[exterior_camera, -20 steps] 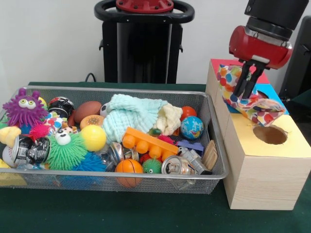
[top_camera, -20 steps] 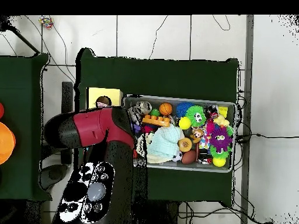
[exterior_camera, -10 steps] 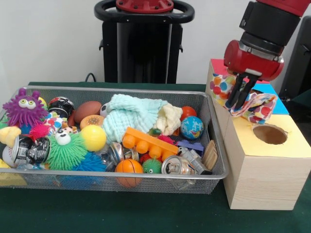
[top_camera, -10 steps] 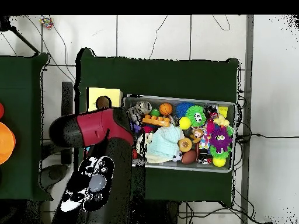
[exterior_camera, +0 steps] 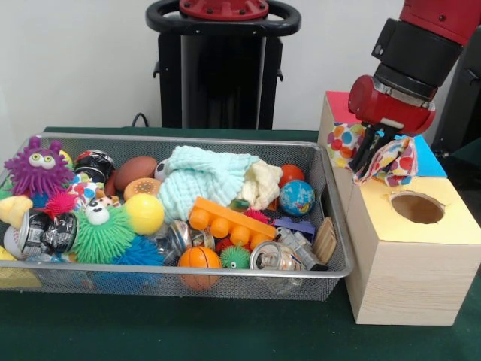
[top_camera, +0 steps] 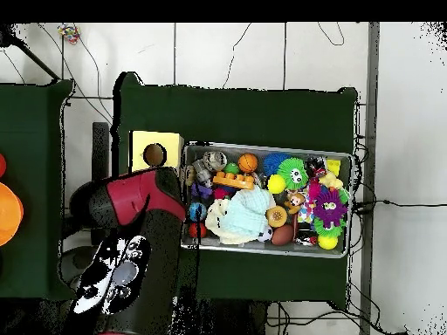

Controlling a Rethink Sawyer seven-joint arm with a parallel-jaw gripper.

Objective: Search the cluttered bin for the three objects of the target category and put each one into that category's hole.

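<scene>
White wall (exterior_camera: pixel 75 60); pale tiled floor (top_camera: pixel 227 52); green tablecloth (exterior_camera: pixel 188 331).

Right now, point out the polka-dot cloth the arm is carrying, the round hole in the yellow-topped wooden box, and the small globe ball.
Polka-dot cloth (exterior_camera: pixel 391 162), front view, hanging fold.
Round hole (exterior_camera: pixel 417 207), front view, dark centre.
Globe ball (exterior_camera: pixel 297 197), front view, blue face.

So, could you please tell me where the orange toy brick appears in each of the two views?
Front view: the orange toy brick lies in the wire bin, near its front, right of centre, below the pale green cloth.
Overhead view: the brick sits near the bin's top edge, left of centre, above the cloth.
Shared landmark: the purple spiky toy.
</scene>
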